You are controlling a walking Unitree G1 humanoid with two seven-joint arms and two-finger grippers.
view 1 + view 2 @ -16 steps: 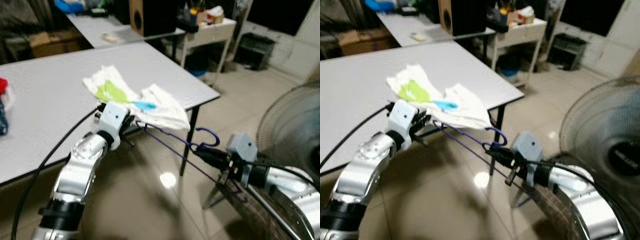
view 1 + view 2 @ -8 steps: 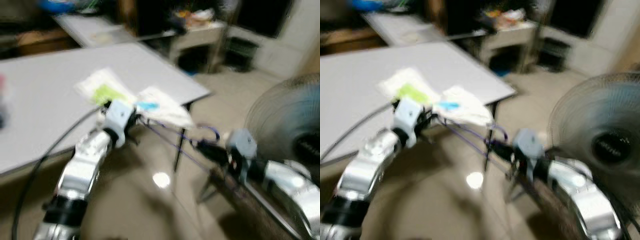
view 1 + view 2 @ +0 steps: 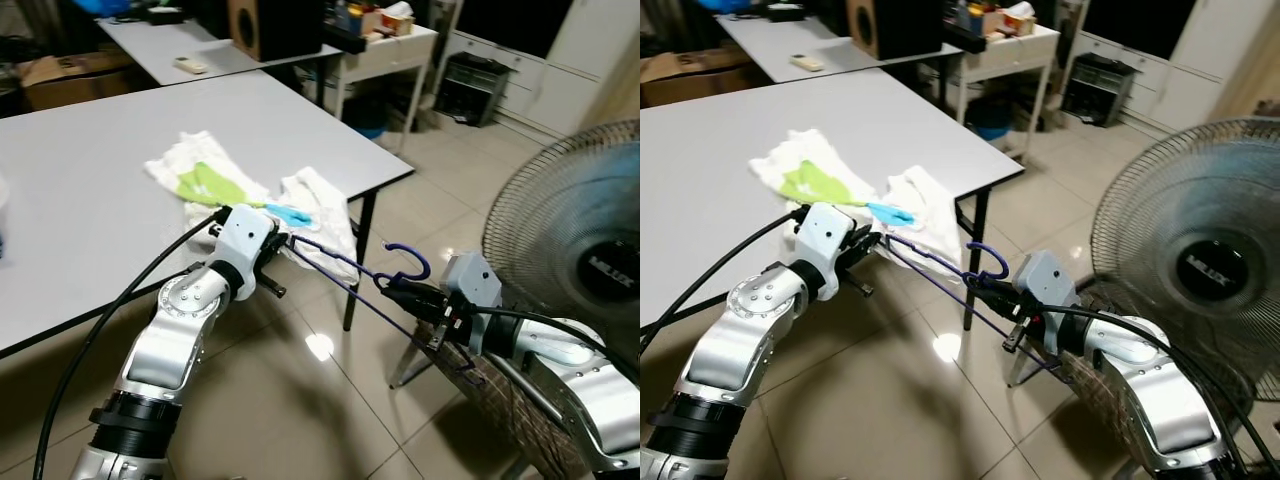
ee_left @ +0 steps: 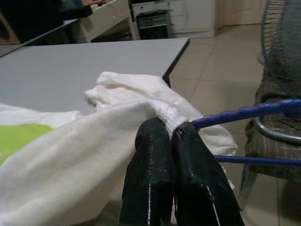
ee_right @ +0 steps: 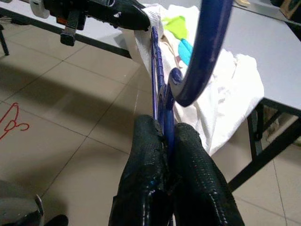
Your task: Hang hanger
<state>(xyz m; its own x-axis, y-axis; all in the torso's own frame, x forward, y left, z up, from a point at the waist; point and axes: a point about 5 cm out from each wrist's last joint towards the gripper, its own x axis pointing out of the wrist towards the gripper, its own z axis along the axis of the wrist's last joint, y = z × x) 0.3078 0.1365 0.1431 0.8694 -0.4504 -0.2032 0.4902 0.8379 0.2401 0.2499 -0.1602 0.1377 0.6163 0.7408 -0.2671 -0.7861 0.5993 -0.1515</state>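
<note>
Two grippers are engaged. My right gripper (image 3: pixel 392 288) is clenched on the neck of the blue hanger (image 3: pixel 345 272), just below its hook (image 3: pixel 412 262), holding it out over the tiled floor (image 3: pixel 300 400) beside the table (image 3: pixel 90 170). My left gripper (image 4: pixel 170 136) is pinched shut on a fold of the white garment (image 3: pixel 310 205) at one end of the hanger. Most of the garment lies on the table, draped over its edge. Judgement: the garment is only partly on the hanger, if at all. No rail or hook to hang it from is visible. The fan (image 3: pixel 570 245) stands close beside my right arm. Dressing and hanging remain outstanding.
</note>
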